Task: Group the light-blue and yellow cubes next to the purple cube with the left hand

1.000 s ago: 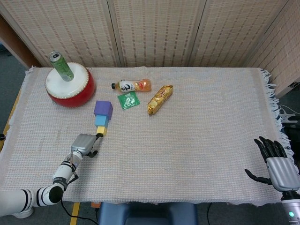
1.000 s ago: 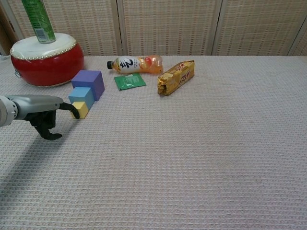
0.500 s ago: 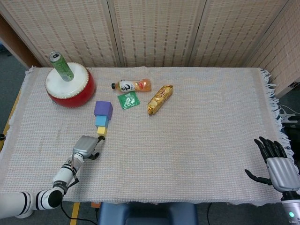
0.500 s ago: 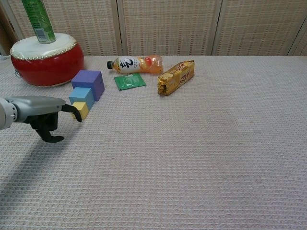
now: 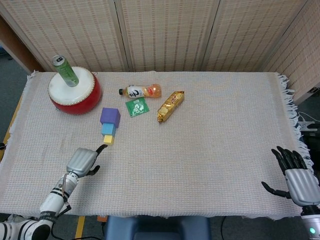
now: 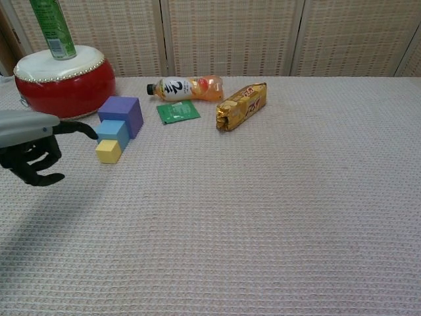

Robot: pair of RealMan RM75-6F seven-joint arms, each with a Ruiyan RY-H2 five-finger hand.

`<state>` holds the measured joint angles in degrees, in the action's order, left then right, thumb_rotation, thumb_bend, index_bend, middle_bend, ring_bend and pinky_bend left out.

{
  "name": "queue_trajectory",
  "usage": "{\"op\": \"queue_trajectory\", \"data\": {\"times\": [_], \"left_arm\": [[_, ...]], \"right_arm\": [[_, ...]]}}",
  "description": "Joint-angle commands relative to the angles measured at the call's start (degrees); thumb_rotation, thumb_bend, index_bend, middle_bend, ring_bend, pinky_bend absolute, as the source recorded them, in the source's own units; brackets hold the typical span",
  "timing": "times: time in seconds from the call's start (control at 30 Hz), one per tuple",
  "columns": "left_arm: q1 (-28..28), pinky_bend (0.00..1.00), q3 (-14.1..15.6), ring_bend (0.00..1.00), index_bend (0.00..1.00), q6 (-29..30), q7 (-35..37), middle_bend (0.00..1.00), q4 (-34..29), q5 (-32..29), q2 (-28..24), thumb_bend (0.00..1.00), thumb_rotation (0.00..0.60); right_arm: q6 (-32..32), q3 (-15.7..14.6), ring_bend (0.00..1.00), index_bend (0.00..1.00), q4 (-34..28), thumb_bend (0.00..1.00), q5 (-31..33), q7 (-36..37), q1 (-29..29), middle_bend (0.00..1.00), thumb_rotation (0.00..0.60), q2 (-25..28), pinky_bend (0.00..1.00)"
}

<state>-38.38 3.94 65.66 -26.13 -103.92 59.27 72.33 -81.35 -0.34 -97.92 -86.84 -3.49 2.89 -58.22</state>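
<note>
The purple cube (image 5: 110, 116), the light-blue cube (image 5: 108, 129) and the small yellow cube (image 5: 108, 139) stand in a row touching each other, left of the table's middle. The chest view shows the same row: purple cube (image 6: 122, 113), light-blue cube (image 6: 112, 133), yellow cube (image 6: 108, 151). My left hand (image 5: 82, 161) hovers near-left of the yellow cube, apart from it. It holds nothing; one finger (image 6: 79, 128) points out and the others curl under the left hand (image 6: 29, 145). My right hand (image 5: 295, 177) hovers at the near right edge, fingers spread, empty.
A red drum (image 5: 75, 91) with a green can (image 5: 65, 70) on it stands at the back left. Behind the cubes lie a drink bottle (image 5: 141, 91), a green packet (image 5: 136, 106) and a gold snack bar (image 5: 171, 105). The cloth's fringe (image 5: 292, 107) marks the right edge.
My left hand has drawn back toward the near-left, its fingertip leaving the yellow cube. The three cubes stay in their row. The right hand has not moved.
</note>
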Motion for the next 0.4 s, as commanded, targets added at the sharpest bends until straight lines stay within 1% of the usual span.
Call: {"op": "queue_trajectory", "data": {"times": [0.03, 0.07, 0.1, 0.13, 0.17, 0.23, 0.3, 0.4], "left_arm": [[13.9, 0.28, 8.4, 0.12, 0.01, 16.3, 9.0, 0.17, -0.7, 15.4, -6.2, 0.4, 0.6], [17.8, 0.22, 9.6, 0.07, 0.01, 21.3, 11.1, 0.12, 2.7, 18.4, -5.4, 0.4, 0.6], [20.6, 0.18, 10.1, 0.02, 0.0, 24.8, 12.0, 0.07, 5.6, 20.0, -4.3, 0.4, 0.6], [23.0, 0.16, 10.4, 0.0, 0.0, 27.6, 12.8, 0.03, 8.3, 21.0, -3.1, 0.4, 0.6], [25.6, 0.16, 10.1, 0.0, 0.0, 30.4, 13.4, 0.02, 10.9, 21.4, -1.7, 0.4, 0.6], [27.2, 0.15, 9.8, 0.0, 0.0, 32.9, 10.2, 0.0, 13.0, 23.0, -0.7, 0.39, 0.6], [28.6, 0.15, 8.8, 0.0, 0.0, 35.3, 9.2, 0.0, 13.7, 24.9, 0.2, 0.39, 0.6], [29.9, 0.14, 7.2, 0.0, 0.0, 35.8, 9.1, 0.0, 14.0, 24.6, 0.3, 0.39, 0.6]], "right_arm": [[-0.6, -0.2, 0.0, 0.0, -0.1, 0.0, -0.6, 0.1, -0.3, 0.0, 0.344, 0.1, 0.0], [-0.8, -0.3, 0.0, 0.0, -0.1, 0.0, -1.0, 0.2, -0.3, 0.0, 0.344, 0.0, 0.0], [-1.0, -0.3, 0.0, 0.0, -0.1, 0.0, -1.2, 0.2, -0.4, 0.0, 0.344, -0.1, 0.0], [-1.3, -0.3, 0.0, 0.0, 0.0, 0.0, -1.5, 0.2, -0.4, 0.0, 0.345, -0.2, 0.0], [-1.5, -0.2, 0.0, 0.0, 0.2, 0.0, -1.9, 0.2, -0.4, 0.0, 0.345, -0.5, 0.0], [-2.0, -0.1, 0.0, 0.0, 0.6, 0.0, -2.7, 0.1, -0.3, 0.0, 0.345, -1.2, 0.0], [-2.2, -0.2, 0.0, 0.0, 1.1, 0.0, -3.3, -0.2, -0.2, 0.0, 0.345, -2.0, 0.0], [-2.2, -0.4, 0.0, 0.0, 1.3, 0.0, -3.8, -0.7, -0.2, 0.0, 0.345, -2.4, 0.0]]}}
